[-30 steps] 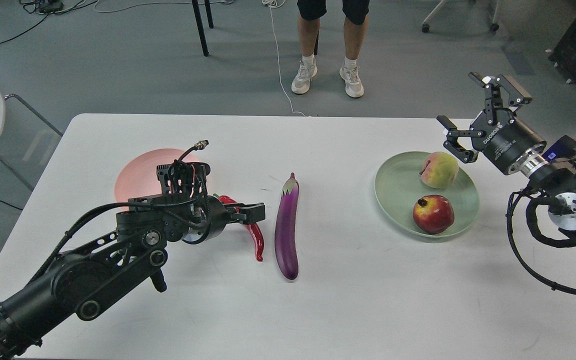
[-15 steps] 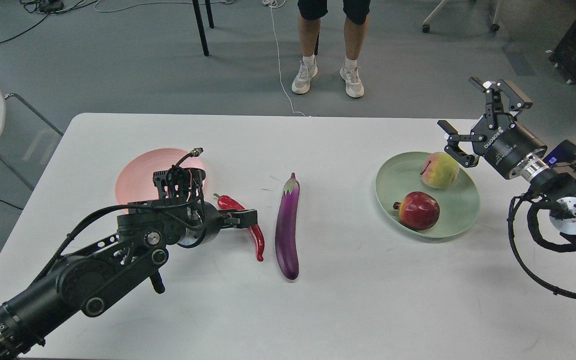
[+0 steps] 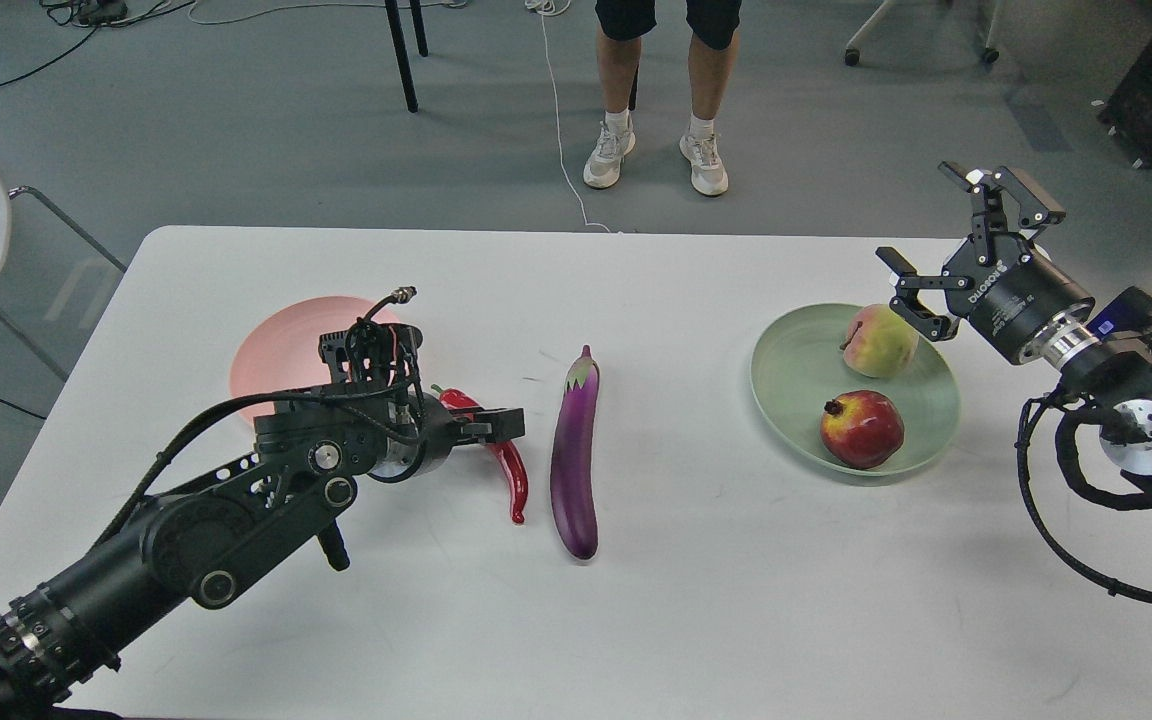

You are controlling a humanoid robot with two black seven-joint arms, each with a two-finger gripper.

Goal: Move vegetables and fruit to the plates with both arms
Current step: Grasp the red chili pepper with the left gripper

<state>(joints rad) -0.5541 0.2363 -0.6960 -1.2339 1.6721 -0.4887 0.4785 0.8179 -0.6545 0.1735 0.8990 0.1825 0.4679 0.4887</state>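
Left fingers [image 3: 498, 425]: dark, cannot tell, at shiny curved red chili [image 3: 510, 476].
Right fingers [image 3: 956, 240]: wide apart, beside round peach [image 3: 879, 341].
Counter [image 3: 696, 600]: smooth, white.

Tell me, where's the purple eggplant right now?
In the head view, the eggplant lies on the white table near the middle, just right of the red chili pepper and left of the green plate.

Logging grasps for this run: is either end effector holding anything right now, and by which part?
The right end effector is open, holding nothing. The left end effector sits at the chili pepper near its stem end; an actual grip cannot be told.
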